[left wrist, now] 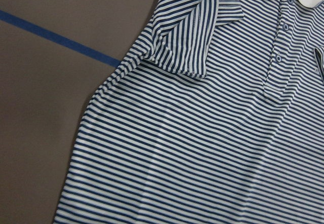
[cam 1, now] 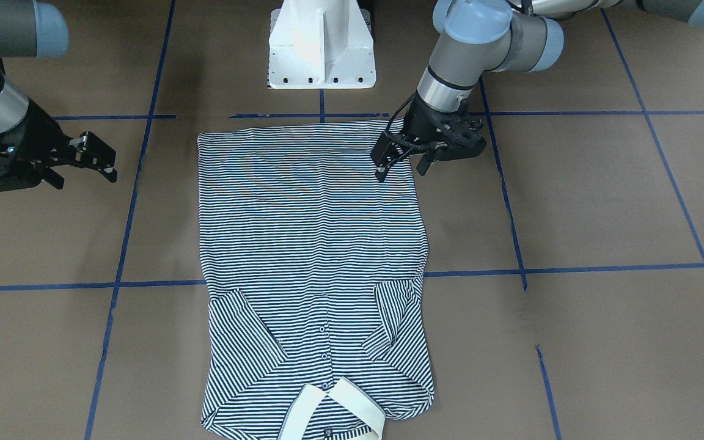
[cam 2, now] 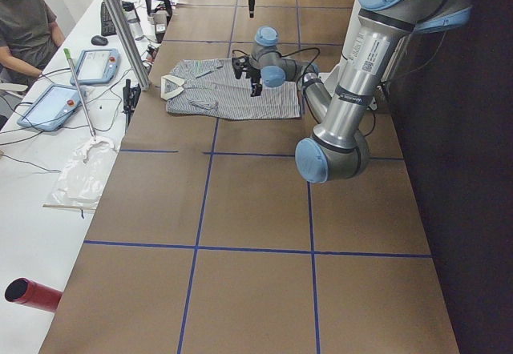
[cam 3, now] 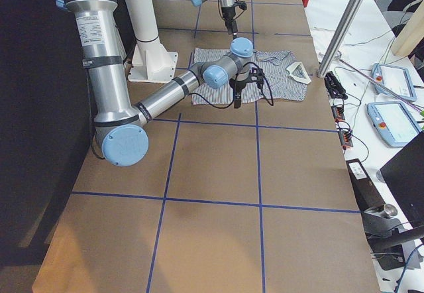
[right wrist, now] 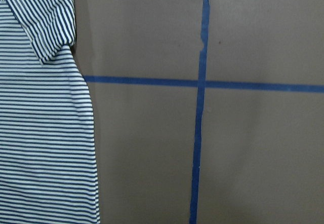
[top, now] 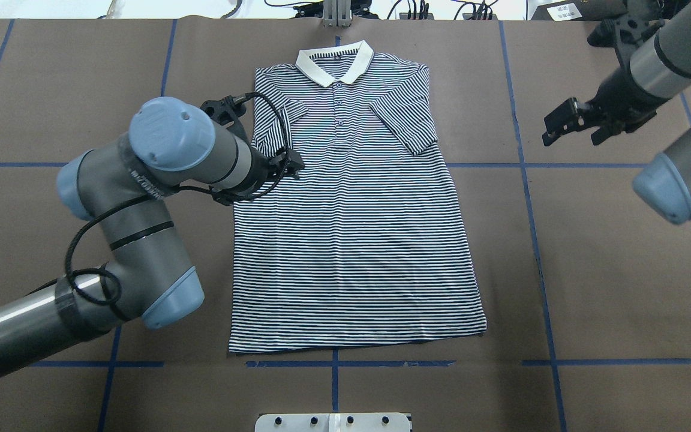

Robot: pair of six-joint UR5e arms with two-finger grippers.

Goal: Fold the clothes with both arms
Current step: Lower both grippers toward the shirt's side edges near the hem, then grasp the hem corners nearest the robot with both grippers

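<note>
The striped polo shirt (top: 351,228) lies flat and face up on the brown table, with its cream collar (top: 335,63) at the far side and both short sleeves folded in onto the chest. My left gripper (top: 290,163) hovers open and empty above the shirt's left side, near the folded left sleeve (left wrist: 192,36); in the front view it shows over the shirt's edge (cam 1: 402,166). My right gripper (top: 570,133) is open and empty, raised over bare table well to the right of the shirt, and also shows in the front view (cam 1: 89,174). The right wrist view shows only the shirt's right edge (right wrist: 45,133).
The white pedestal base (cam 1: 321,46) stands just behind the shirt's hem. Blue tape lines (top: 531,240) grid the brown table. A person (cam 2: 24,18) sits at a side bench with tablets (cam 2: 48,106). A red cylinder (cam 2: 32,294) lies off the table's far-left corner.
</note>
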